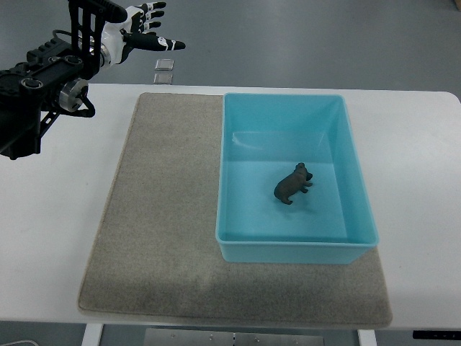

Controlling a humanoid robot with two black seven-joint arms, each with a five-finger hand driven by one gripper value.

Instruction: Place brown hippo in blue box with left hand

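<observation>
A small brown hippo (292, 184) lies on the floor of the blue box (238, 249), a little right of the box's middle. The box stands on the right part of a grey mat (158, 216). My left hand (148, 30) is raised at the top left, far from the box and beyond the table's far edge. Its fingers are spread and hold nothing. The left arm (36, 83) comes in from the left edge. No right arm shows.
The white table (57, 216) carries the mat and box. Two small grey floor plates (164, 71) lie on the floor just past the table's far edge. A table leg and a cable show at the bottom left.
</observation>
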